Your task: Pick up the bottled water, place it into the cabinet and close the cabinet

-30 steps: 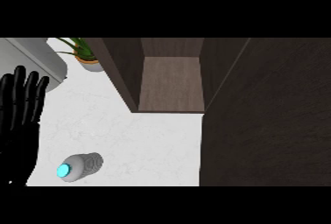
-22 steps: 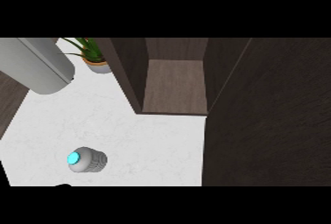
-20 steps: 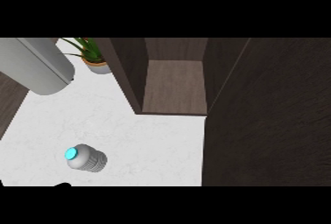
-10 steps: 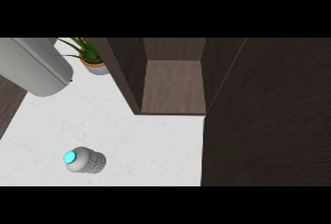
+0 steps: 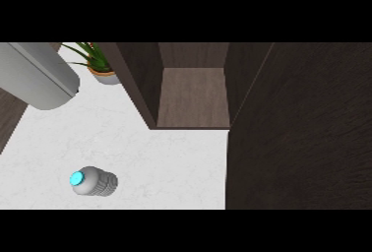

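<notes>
**Bottle on counter, cabinet open, no hands visible**

Head view. The bottled water (image 5: 94,181) sits on the white marbled counter (image 5: 167,162), in the lower left part of the view, seen nearly end-on: grey ribbed body, glowing cyan cap facing left and slightly toward the camera. Nothing touches it.

The dark wood cabinet (image 5: 193,96) stands beyond it and to the right, well apart from the bottle. Its compartment is open; the brown inner shelf shows with nothing on it. The cabinet door (image 5: 301,128) fills the right side of the view as a broad dark panel.

A grey rounded object stands in the upper left corner. Just beside it, a potted plant (image 5: 98,66) stands against the cabinet's left wall.

Neither hand shows, so finger state cannot be told.
</notes>
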Robot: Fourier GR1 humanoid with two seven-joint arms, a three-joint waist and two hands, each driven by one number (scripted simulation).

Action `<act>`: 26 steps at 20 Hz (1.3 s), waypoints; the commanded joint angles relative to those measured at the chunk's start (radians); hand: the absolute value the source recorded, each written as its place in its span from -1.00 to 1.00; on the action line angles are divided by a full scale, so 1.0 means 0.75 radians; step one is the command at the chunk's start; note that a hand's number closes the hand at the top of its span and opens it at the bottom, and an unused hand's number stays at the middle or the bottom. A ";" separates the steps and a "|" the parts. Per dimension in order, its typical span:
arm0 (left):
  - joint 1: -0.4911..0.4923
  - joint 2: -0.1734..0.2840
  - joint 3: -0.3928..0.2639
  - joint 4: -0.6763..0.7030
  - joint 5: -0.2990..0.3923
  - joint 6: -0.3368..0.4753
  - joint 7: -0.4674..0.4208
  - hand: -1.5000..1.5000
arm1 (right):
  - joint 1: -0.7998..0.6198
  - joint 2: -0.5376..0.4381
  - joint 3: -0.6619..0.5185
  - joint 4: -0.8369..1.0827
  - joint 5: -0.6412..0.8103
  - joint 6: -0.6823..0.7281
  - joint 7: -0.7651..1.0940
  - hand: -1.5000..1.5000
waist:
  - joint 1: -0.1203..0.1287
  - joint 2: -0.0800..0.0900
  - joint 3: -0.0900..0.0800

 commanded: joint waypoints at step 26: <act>-0.179 -0.016 0.617 0.569 0.845 -0.278 -0.362 -1.00 | 0.532 0.003 0.048 -0.328 -0.049 0.188 -0.239 -1.00 | -0.016 0.011 -0.003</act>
